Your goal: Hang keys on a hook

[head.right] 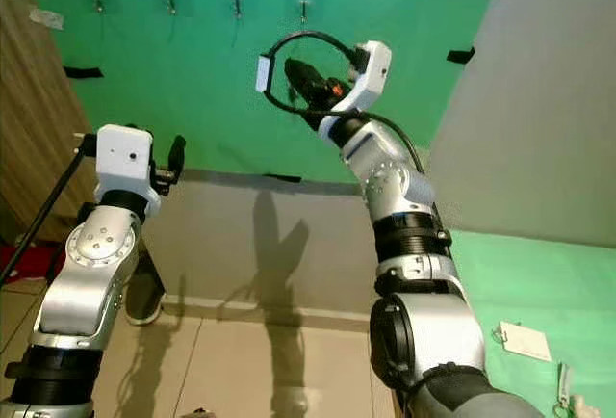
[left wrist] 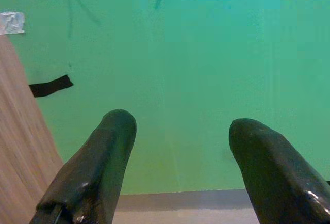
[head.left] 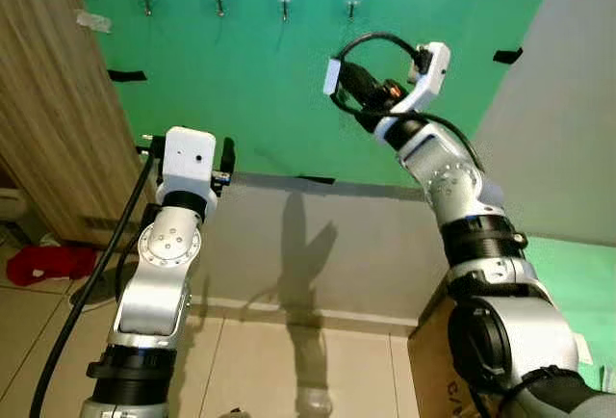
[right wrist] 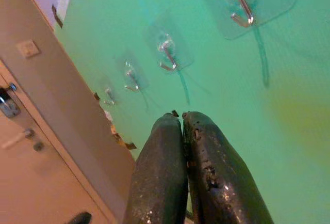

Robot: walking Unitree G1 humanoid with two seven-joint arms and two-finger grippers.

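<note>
My right hand (right wrist: 181, 118), fingers pressed together, is raised below the wall hooks (right wrist: 241, 8); whether keys sit pinched there I cannot tell. Keys would be light, rigid, best held by the ring. Left hand (left wrist: 180, 131) open.

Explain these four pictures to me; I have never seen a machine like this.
This is a humanoid robot with two silver arms, each ending in a two-fingered black claw. The top two pictures come from cameras in its head; the other two from cameras on its wrists. It faces a green wall with four hooks in a row. The right claw, raised near the hooks, is shut; whether it grips keys cannot be seen. The left claw is open and empty. A red cloth lies on the floor.
</note>
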